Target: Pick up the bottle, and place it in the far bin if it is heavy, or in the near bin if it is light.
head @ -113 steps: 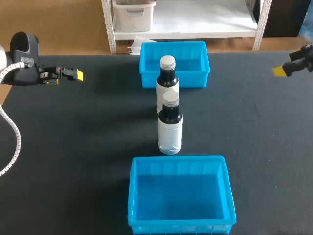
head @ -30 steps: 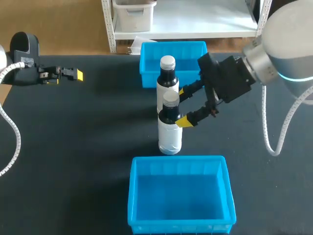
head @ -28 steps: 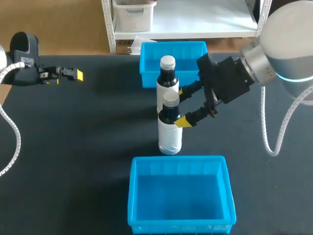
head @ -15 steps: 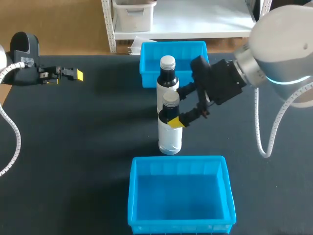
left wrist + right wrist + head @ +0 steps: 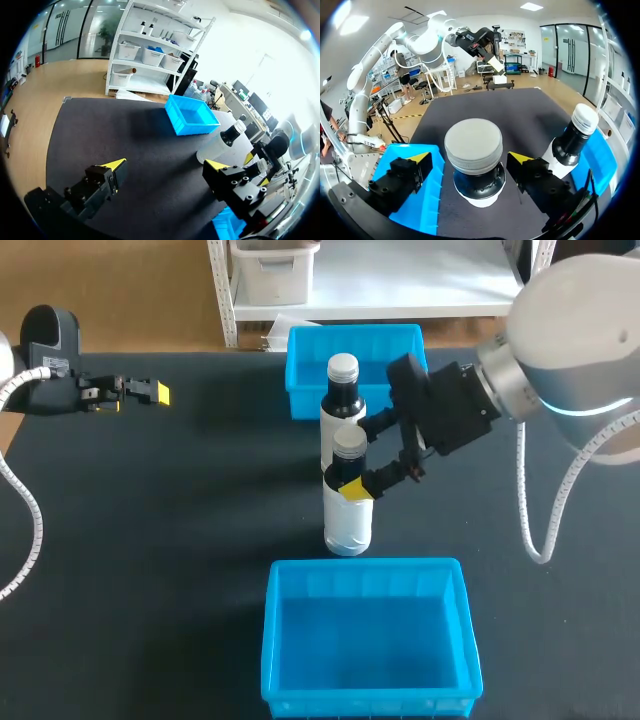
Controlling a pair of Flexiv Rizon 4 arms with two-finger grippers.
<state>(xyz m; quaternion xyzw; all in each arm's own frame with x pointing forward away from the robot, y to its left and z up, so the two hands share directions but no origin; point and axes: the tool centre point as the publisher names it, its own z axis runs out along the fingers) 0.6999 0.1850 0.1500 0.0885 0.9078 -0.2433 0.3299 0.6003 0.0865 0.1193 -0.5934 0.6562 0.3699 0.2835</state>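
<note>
Two dark bottles with white labels and grey caps stand in line at mid-table. The near bottle (image 5: 347,502) has its neck between the fingers of my right gripper (image 5: 360,458), which comes in from the right. In the right wrist view, the near bottle's cap (image 5: 473,143) sits between the yellow tips of the right gripper (image 5: 469,158) with gaps on both sides, so it is open. The far bottle (image 5: 342,400) (image 5: 571,141) stands just behind it. The far bin (image 5: 357,390) and the near bin (image 5: 367,680) are blue. My left gripper (image 5: 135,398) (image 5: 165,166) hangs open over the table's left side.
Bare black tabletop (image 5: 180,540) spreads to the left and right of the bottles. In the left wrist view, the far bin (image 5: 192,116) lies beyond the two bottles (image 5: 225,142), with my right arm behind them.
My right arm came in from the far right. Over the last second its gripper has slid left until its fingers straddle the near bottle's neck. The left arm has not moved.
</note>
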